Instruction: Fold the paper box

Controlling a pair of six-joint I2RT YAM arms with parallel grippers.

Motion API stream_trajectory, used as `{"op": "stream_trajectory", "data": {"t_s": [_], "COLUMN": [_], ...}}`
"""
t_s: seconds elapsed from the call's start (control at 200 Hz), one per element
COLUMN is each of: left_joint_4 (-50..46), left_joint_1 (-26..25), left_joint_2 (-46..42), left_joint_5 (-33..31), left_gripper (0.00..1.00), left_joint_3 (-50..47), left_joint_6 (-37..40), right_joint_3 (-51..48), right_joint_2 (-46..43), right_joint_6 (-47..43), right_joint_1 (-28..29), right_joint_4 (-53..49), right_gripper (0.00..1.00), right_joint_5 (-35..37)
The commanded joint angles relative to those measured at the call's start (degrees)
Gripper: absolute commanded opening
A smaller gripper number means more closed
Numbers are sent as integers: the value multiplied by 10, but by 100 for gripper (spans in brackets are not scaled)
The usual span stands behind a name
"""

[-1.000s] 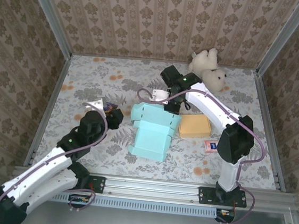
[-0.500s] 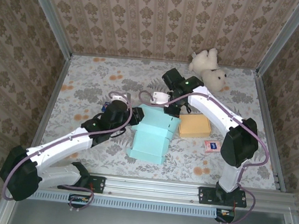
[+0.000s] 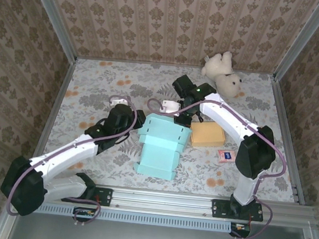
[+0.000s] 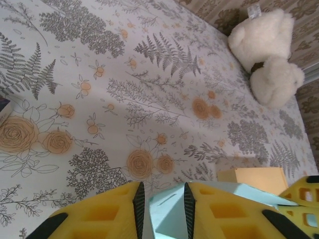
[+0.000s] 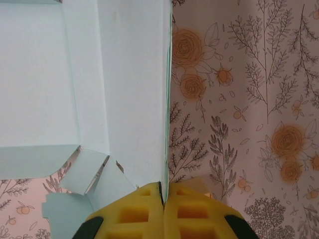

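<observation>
The light blue paper box (image 3: 159,145) lies partly folded in the middle of the floral table. My left gripper (image 3: 138,123) is at its upper left corner. In the left wrist view a blue corner of the paper box (image 4: 167,214) fills the gap between the black pads (image 4: 138,206) of the left gripper (image 4: 162,186), which is still partly open. My right gripper (image 3: 182,117) is at the box's far right edge. In the right wrist view the right gripper (image 5: 163,185) is shut on the thin raised wall of the paper box (image 5: 129,84), beside small loose flaps (image 5: 87,172).
A white teddy bear (image 3: 224,74) lies at the back right, also seen from the left wrist (image 4: 266,55). A tan box (image 3: 207,134) sits right of the paper box, with a small packet (image 3: 226,155) nearer the front. Patterned walls enclose the table.
My left arm shifted slightly right at the box's upper left corner and its jaws narrowed a little. The box shifted and turned slightly. The right gripper kept its hold.
</observation>
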Motion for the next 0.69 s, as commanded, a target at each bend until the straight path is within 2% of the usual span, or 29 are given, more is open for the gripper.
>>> {"op": "stream_trajectory", "data": {"t_s": [0.0, 0.355, 0.69], "left_joint_4": [-12, -55, -64], "left_joint_1": [-3, -44, -60], "left_joint_2": [21, 47, 80], "left_joint_5": [6, -26, -42], "left_gripper": [29, 29, 33], "left_joint_3": [25, 75, 98], "left_joint_6": [20, 61, 67], "right_joint_3": [-7, -29, -86], "right_joint_2": [-29, -48, -106], "right_joint_6": [-3, 4, -34], "right_joint_1": [4, 3, 4], "right_joint_4": [-2, 39, 88], "right_gripper": [0, 0, 0], "right_joint_5": [-23, -10, -86]}}
